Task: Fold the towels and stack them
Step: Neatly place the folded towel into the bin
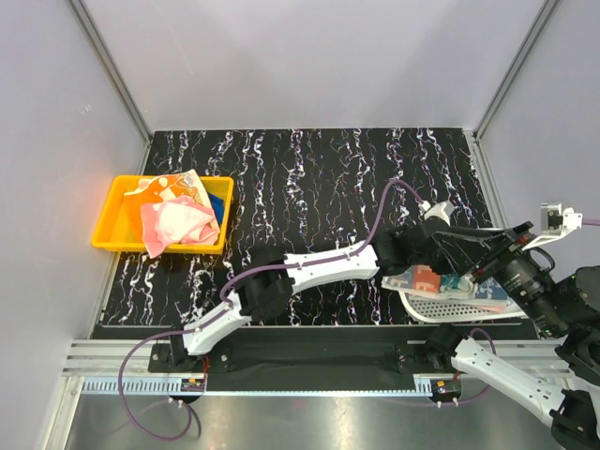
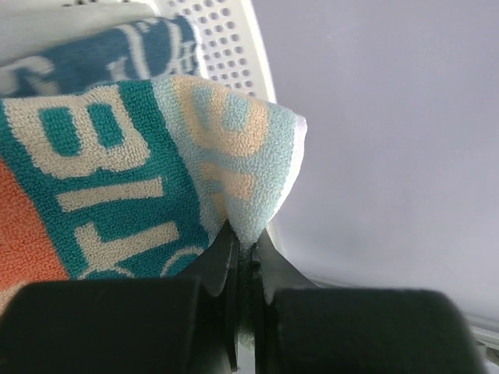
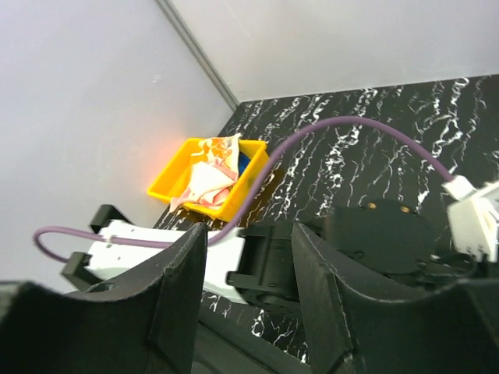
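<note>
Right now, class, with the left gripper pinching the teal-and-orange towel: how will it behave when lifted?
Probably floppy: the teal-and-orange towel creases into a peak at the left gripper. Likely light, as one pinched edge holds that peak up. Its looped terry looks grippy, so slipping seems unlikely.

The left arm [image 1: 319, 267] runs from its base at the near left, stretched low and almost flat across the worktop [image 1: 309, 178] toward the right, with a slight bend at the elbow close to the base. Its tool [image 2: 243, 253] has both fingers pressed together, pinching a corner of a letter-printed towel [image 2: 117, 156]. The right arm [image 1: 506, 367] is folded at the near right, wrist raised and turned leftward. Its tool [image 3: 248, 234] has its fingers spread apart, gripping nothing.
</note>
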You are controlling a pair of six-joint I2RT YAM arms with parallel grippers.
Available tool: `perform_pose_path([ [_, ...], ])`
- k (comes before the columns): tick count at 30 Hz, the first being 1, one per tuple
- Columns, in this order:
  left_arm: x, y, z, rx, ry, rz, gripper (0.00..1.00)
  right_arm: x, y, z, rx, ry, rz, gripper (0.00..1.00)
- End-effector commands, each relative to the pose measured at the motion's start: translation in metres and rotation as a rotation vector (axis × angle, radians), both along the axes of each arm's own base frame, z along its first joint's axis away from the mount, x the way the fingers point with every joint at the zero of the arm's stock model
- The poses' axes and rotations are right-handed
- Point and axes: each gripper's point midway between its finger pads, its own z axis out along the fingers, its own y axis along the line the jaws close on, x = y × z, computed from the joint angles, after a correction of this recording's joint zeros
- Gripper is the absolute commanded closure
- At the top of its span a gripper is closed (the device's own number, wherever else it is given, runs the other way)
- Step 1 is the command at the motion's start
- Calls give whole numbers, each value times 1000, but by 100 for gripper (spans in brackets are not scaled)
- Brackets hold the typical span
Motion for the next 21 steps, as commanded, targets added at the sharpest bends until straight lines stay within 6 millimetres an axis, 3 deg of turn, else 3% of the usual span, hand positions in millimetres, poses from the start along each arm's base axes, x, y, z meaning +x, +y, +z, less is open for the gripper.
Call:
perform_pose_path([
  [1, -14, -25, 48, -184, 0, -68, 100, -15, 1, 25, 11, -96, 77, 46],
  [10, -2, -43, 46, -244, 6, -25, 100, -22, 11, 20, 0, -86, 140, 46],
  [15, 7, -48, 24, -229, 25, -8, 100, -21, 11, 16, 1, -75, 140, 46],
  [21, 21, -51, 28, -264, 5, -18, 100, -20, 17, 12, -1, -62, 153, 46],
])
